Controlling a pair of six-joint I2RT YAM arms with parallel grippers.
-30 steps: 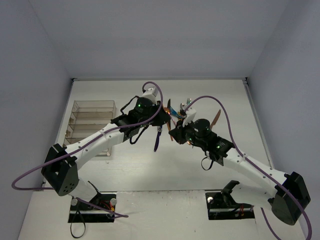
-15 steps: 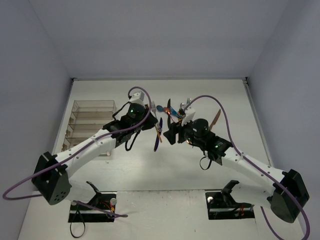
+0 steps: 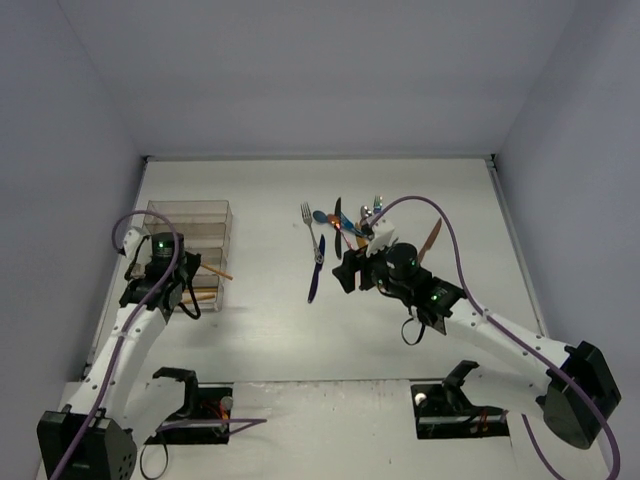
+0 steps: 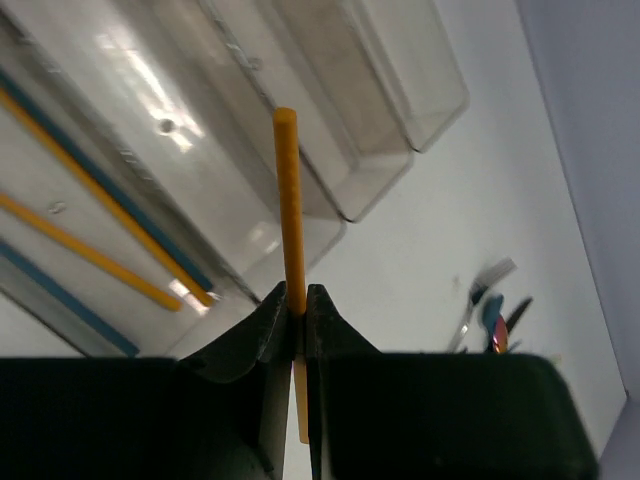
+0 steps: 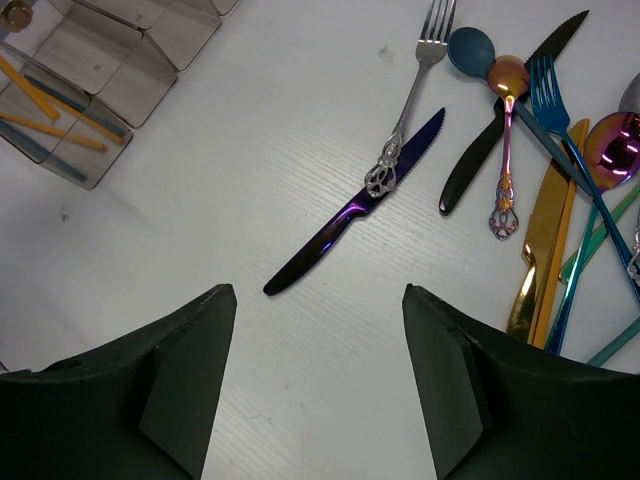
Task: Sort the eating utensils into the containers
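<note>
Far left: an orange chopstick [image 4: 287, 200] pinched in the left gripper [image 4: 295, 295], fingers pressed shut on the shaft. Most of its length jutting past the fingertips over the clear tray [image 4: 400, 140]; only a short tail showing below the pinch, partly hidden between the fingers. Cannot tell whether the free end touches the tray. Already lying lengthwise in the nearest compartments: orange and blue chopsticks [image 4: 100, 192], far ends cut off by the frame edge.

Toward the middle, flat on the table [image 5: 200, 230] and well apart from the tray: a dark blue knife [image 5: 350, 210], set diagonally, with the ornate handle end of a silver fork [image 5: 410, 90] resting across its blade.

Right of that, the right gripper [image 5: 318, 300], spread wide and holding nothing, hovering over the table near the knife.

Farther right, a loose overlapping pile: blue spoon [image 5: 470, 45], black knife [image 5: 500, 120], small pink-gold spoon [image 5: 507, 130], blue fork [image 5: 560, 130], gold knife [image 5: 540, 240]. At the edge, an iridescent spoon [image 5: 610, 145] and teal chopsticks [image 5: 600, 235], both cropped. From overhead, partly hidden behind the right arm.
</note>
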